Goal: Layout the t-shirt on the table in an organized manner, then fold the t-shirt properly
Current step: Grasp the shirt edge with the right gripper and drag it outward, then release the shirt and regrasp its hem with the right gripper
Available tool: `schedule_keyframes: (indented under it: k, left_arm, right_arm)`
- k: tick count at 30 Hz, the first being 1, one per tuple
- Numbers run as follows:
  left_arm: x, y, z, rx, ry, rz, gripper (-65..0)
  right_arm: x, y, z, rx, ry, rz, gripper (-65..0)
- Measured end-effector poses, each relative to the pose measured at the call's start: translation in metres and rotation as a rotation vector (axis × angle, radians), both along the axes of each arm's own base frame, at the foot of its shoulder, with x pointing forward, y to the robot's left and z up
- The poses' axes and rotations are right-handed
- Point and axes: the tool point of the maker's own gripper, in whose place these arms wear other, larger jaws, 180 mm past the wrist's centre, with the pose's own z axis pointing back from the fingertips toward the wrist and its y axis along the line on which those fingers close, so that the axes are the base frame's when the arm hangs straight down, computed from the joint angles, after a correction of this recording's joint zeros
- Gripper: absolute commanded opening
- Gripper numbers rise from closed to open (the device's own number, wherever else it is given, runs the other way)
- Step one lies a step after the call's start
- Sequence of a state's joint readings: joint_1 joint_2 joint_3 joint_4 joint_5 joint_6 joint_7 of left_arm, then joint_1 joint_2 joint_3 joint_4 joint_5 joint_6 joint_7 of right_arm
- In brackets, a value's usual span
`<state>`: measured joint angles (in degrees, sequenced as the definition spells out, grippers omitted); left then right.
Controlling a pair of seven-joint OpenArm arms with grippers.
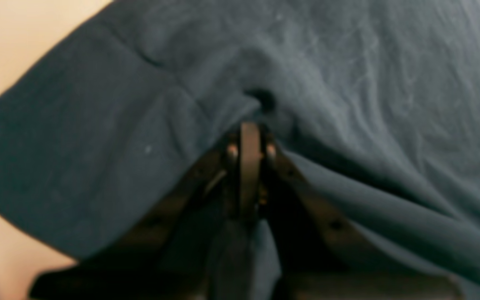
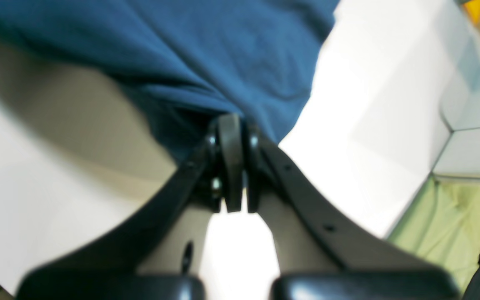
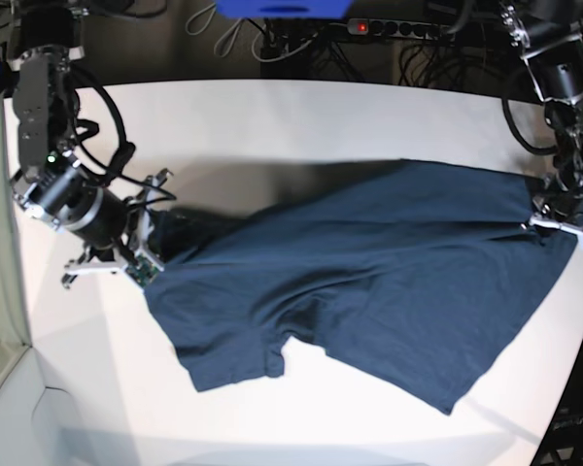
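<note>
The dark navy t-shirt is stretched across the white table between my two arms, partly lifted, with a sleeve lying toward the front. My left gripper at the right edge is shut on the shirt's cloth; in the left wrist view its jaws pinch a fold of shirt. My right gripper at the left is shut on the shirt's other end; the right wrist view shows the closed fingertips gripping blue cloth above the table.
Cables and a power strip lie behind the table's far edge. A green cloth shows below the table edge in the right wrist view. Bare tabletop lies in front of and behind the shirt.
</note>
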<state>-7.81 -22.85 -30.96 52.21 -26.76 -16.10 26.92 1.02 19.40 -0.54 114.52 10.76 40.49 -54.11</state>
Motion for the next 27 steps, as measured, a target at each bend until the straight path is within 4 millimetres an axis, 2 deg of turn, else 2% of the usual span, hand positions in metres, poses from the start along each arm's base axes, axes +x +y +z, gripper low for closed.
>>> schedule_keyframes:
  k: [4, 7, 11, 14, 17, 20, 21, 23, 27]
  left_arm:
    - [0.002, -0.003, 0.0, -0.023, 0.025, -0.008, -64.6]
    - [0.012, -0.008, 0.005, -0.042, 0.041, -0.02, -64.6]
    - [0.024, -0.016, 0.029, -0.016, 0.007, -0.059, -64.6]
    - [0.036, -0.033, 0.052, 0.001, -0.046, -0.099, -64.6]
    - [0.044, -0.053, 0.062, -0.013, -0.071, -0.148, -64.6]
    - [0.04, -0.053, 0.056, -0.01, -0.051, -0.141, -64.6]
    - [0.039, -0.053, 0.055, -0.013, -0.048, -0.139, -64.6]
    - [0.041, -0.058, 0.053, -0.008, -0.039, -0.154, -64.6]
    - [0.043, -0.078, 0.046, -0.014, -0.029, -0.209, -64.6]
  right_arm:
    - [0.011, -0.009, 0.014, 0.054, -0.044, -0.086, -65.0]
    - [0.032, -0.01, 0.041, 0.09, -0.12, -0.126, -65.0]
    - [0.057, -0.015, 0.073, 0.086, -0.174, -0.173, -65.0]
    - [0.083, -0.011, 0.083, 0.118, -0.169, -0.187, -65.0]
    - [0.104, -0.004, 0.066, 0.173, -0.094, -0.185, -65.0]
    - [0.121, -0.001, 0.027, 0.163, 0.054, -0.188, -65.0]
    - [0.127, 0.006, 0.016, 0.178, 0.095, -0.195, -65.0]
    - [0.141, 0.028, 0.004, 0.214, 0.129, -0.179, -65.0]
    - [0.14, 0.086, -0.007, 0.211, 0.178, -0.075, -64.2]
